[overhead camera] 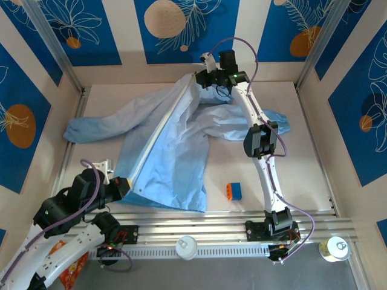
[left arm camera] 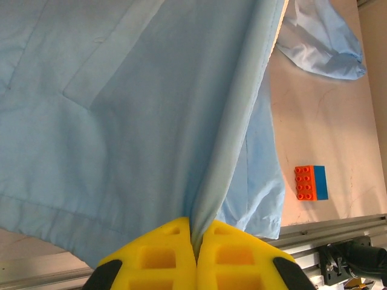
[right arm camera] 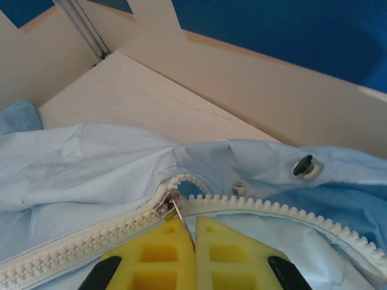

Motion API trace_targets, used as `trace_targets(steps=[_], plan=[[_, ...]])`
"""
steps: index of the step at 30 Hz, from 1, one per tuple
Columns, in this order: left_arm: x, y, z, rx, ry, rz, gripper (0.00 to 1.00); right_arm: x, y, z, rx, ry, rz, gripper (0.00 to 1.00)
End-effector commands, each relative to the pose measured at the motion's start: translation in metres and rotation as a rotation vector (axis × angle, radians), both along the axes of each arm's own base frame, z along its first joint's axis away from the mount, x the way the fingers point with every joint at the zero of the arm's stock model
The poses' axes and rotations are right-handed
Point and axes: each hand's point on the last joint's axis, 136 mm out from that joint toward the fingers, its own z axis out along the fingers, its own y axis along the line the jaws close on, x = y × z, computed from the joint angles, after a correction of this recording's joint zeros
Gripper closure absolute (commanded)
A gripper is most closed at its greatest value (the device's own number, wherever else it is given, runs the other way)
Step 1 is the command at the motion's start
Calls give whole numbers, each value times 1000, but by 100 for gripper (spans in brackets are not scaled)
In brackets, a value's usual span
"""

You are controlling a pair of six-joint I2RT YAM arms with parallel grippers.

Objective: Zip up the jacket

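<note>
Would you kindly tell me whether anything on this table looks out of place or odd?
One thing: an orange-and-blue toy brick lies on the bare table, right of the hem of the jacket and not touching it. It has nothing to do with zipping. The jacket itself looks undamaged.

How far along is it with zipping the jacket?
Nearly done, it seems. The zipper of the jacket looks closed up the front, slider near the collar. The right claw pinches the pull tab; the left claw holds the hem taut. Left: perhaps the last teeth, then letting go.
</note>
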Motion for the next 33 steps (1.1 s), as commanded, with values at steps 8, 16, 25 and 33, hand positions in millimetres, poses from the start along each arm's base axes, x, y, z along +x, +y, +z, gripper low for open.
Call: trace_targets(steps=[8,16,25,33], plan=[[-32,15,-32,81,183,-21,100,70,-138,-38,-64,-16,-356,100],[-25,7,-25,75,162,-41,100,61,-124,-55,-55,36,-297,100],[-4,-15,-44,104,170,-92,100,32,-69,-44,-12,75,-174,100],[2,-13,-59,217,227,-119,100,6,-16,-39,-25,90,-123,96]])
